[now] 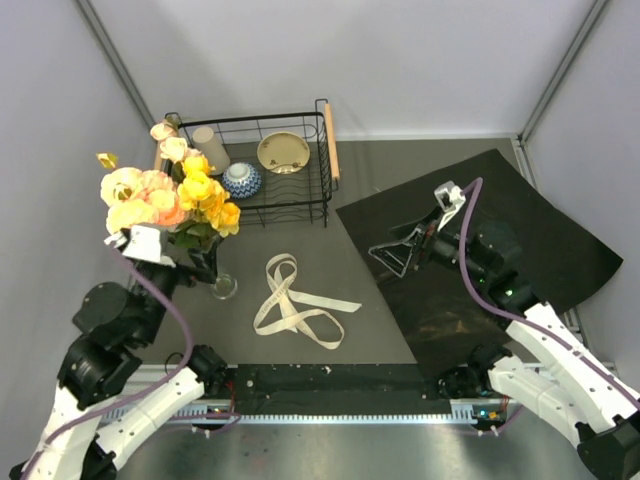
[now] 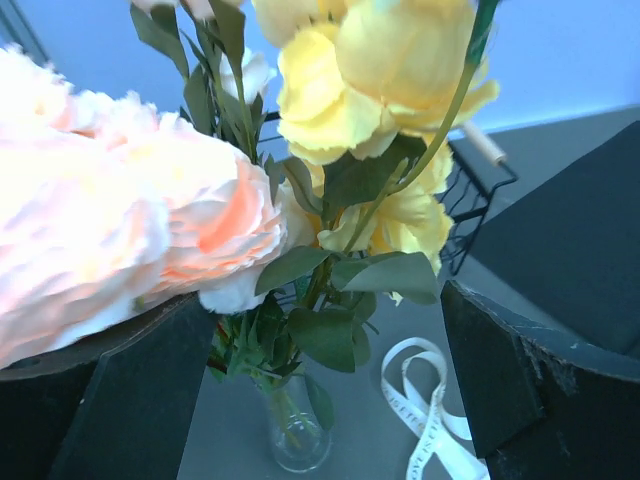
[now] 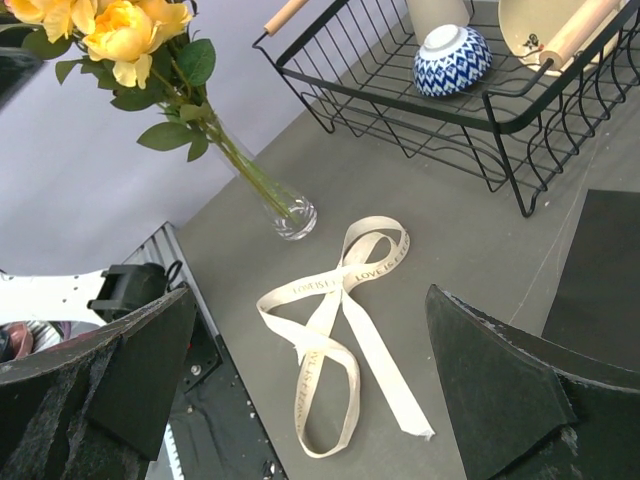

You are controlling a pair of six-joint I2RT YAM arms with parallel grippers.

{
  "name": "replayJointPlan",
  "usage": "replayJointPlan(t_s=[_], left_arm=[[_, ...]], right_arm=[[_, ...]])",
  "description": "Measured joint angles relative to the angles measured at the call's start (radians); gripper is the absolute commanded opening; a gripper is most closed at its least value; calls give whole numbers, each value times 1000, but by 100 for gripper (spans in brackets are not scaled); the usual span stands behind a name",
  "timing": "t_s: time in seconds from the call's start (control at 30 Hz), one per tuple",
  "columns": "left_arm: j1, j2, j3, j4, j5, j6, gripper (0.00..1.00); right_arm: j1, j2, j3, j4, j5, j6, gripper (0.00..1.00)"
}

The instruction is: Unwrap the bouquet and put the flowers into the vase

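flowers (image 1: 170, 195) standing in vase (image 1: 223, 286) on tabletop (image 1: 350, 270). left end effector (image 2: 320, 375) open, near stems. right end effector (image 1: 398, 252) open above black paper (image 1: 500, 230). ribbon (image 1: 295, 300) loose between.

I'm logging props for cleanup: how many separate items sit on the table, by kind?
Black wire baskets: 1
Dishes in it (beige cylindrical cup, blue-patterned ceramic bowl, cream round plate): 3
Clear glass vases holding yellow and peach roses: 1
Cream fabric ribbons: 1
Black paper sheets: 1
Total: 7
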Motion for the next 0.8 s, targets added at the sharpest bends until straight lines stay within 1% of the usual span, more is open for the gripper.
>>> replayJointPlan(t_s=[0.13, 0.27, 0.37, 0.47, 0.63, 0.8], left_arm=[[0, -25, 87, -63, 71, -33, 99], [0, -43, 167, -110, 184, -63, 99], [0, -56, 233, -129, 272, -92, 99], [0, -63, 295, -129, 322, -119, 99], [0, -64, 362, -122, 348, -157, 99], [0, -40, 408, -117, 347, -181, 99]], right_arm=[[0, 13, 0, 0, 1, 1, 99], [0, 15, 9, -39, 42, 13, 99], [0, 16, 50, -141, 121, 27, 99], [0, 29, 125, -269, 218, 33, 99], [1, 52, 232, -463, 395, 6, 99], [1, 27, 309, -658, 564, -96, 99]])
